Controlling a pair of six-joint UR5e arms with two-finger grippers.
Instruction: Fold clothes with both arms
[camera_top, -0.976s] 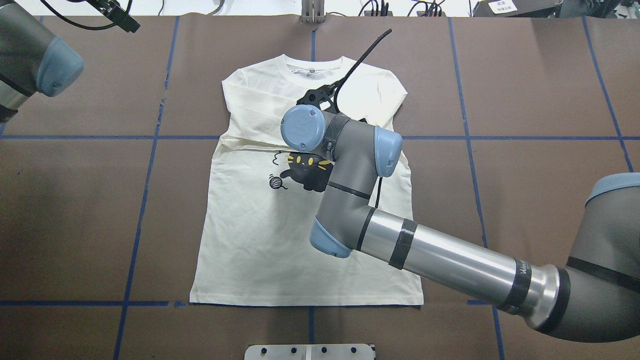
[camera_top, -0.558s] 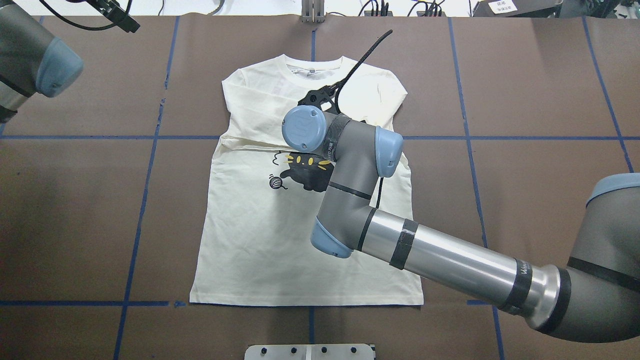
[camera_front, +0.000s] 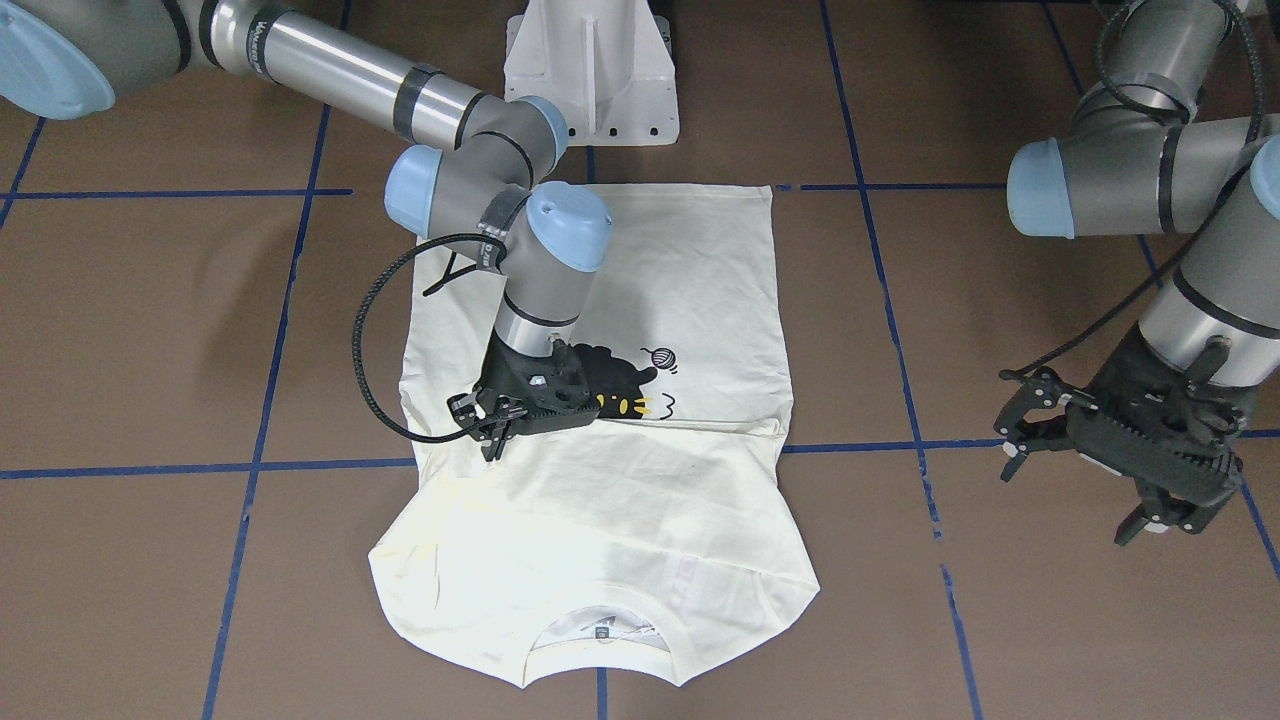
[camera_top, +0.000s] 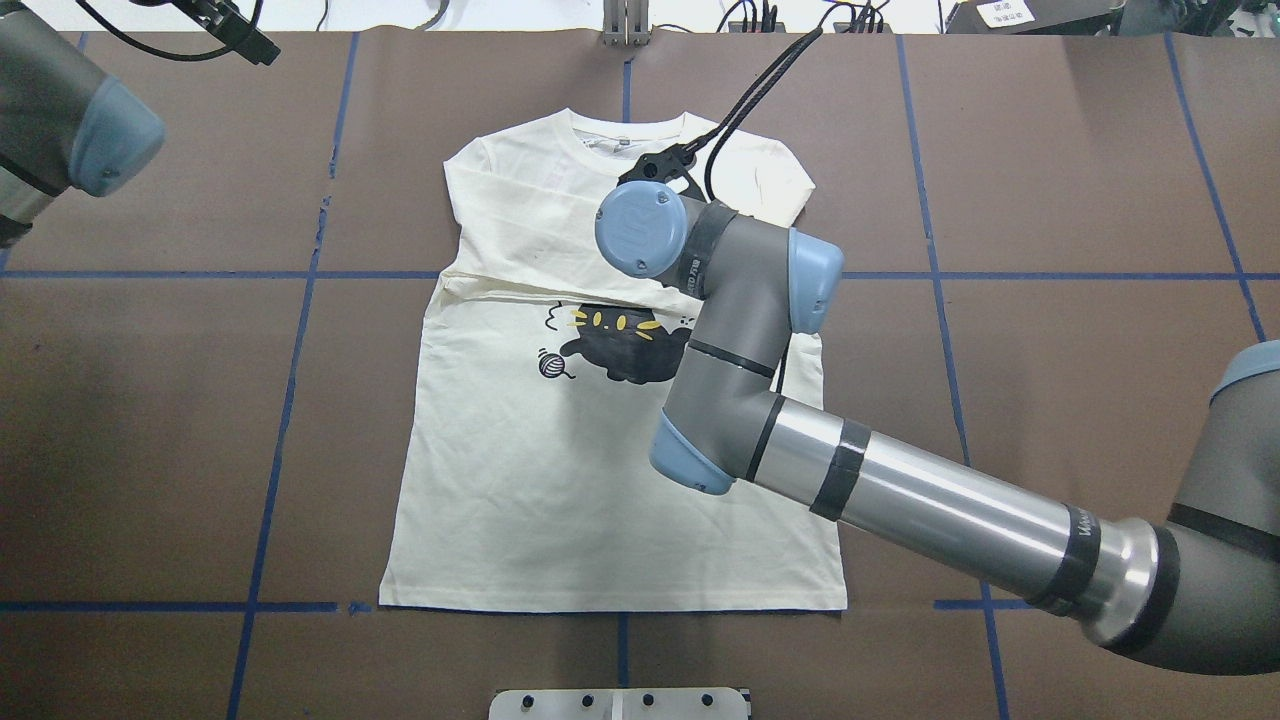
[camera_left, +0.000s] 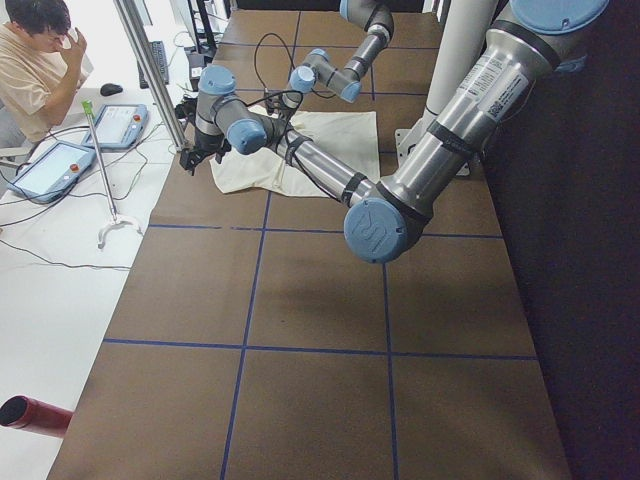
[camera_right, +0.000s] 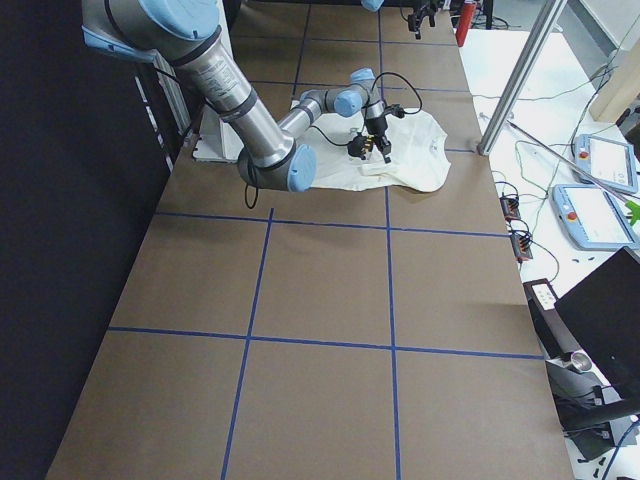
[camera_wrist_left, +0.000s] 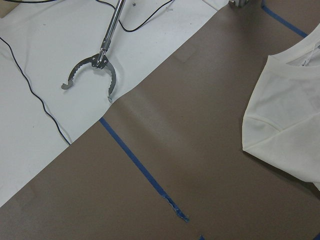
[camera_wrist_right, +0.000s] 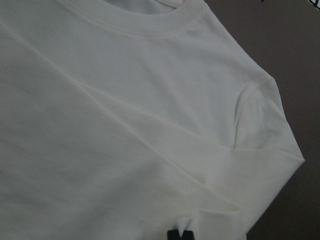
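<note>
Right, the T-shirt (camera_top: 560, 480) lies flat and print side up in the middle of the brown table (camera_top: 150, 420). Seen from overhead, its ribbed neck (camera_wrist_right: 165, 25) points to 12 o'clock and its hem sits at 6. The black cat print (camera_top: 620, 350) shows at the centre of the chest. Just on its 12 o'clock side a crease (camera_top: 500, 288) runs straight across, with cloth folded over the upper chest.

The right arm (camera_top: 900, 500) reaches in from 4 o'clock, its wrist bent over the shirt's shoulder area. The right gripper (camera_front: 495, 435) points down at the cloth beside the cat. In its own wrist view the two black fingertips (camera_wrist_right: 173, 234) sit at the bottom edge, pressed close together against a small ridge of fabric. I cannot tell whether any cloth is caught between them.

The left arm (camera_front: 1150, 180) stays well off the garment, up in the 10 o'clock corner of the overhead view. The left gripper (camera_front: 1070, 500) hangs over bare table with its fingers spread wide, holding nothing. Its wrist camera looks down on a blue tape line (camera_wrist_left: 140, 170), with one shoulder of the shirt at 3 o'clock.
</note>
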